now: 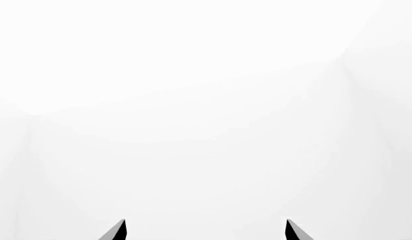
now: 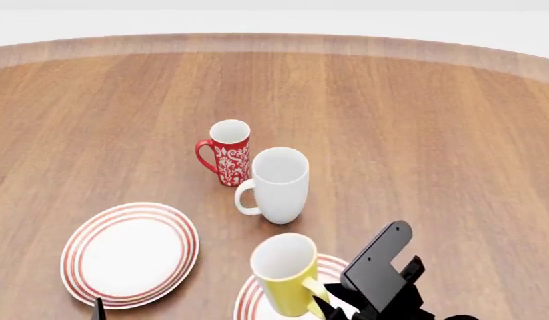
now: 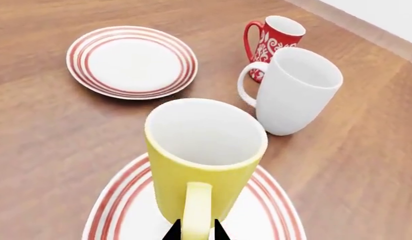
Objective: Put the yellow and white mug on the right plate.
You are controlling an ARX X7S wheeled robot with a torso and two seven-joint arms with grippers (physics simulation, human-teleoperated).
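Head view first: the yellow and white mug (image 2: 286,275) is held tilted just above the right plate (image 2: 248,298), at about six o'clock on the wooden table (image 2: 417,120), its yellow handle turned toward the robot. The right gripper (image 2: 321,308) sits at the handle; in the right wrist view its two dark fingertips (image 3: 172,232) flank the handle closely, narrowed onto it.

Just beyond the mug, at twelve o'clock from it, stands the taller white mug (image 2: 278,185), near but apart. The red patterned mug (image 2: 226,152) stands just past that one, toward eleven o'clock, close beside it. The other red-ringed plate (image 2: 130,254) lies at nine o'clock from the yellow mug, well apart.

Left wrist view shows only blank white, with the left gripper (image 1: 206,231) tips spread wide, holding nothing.
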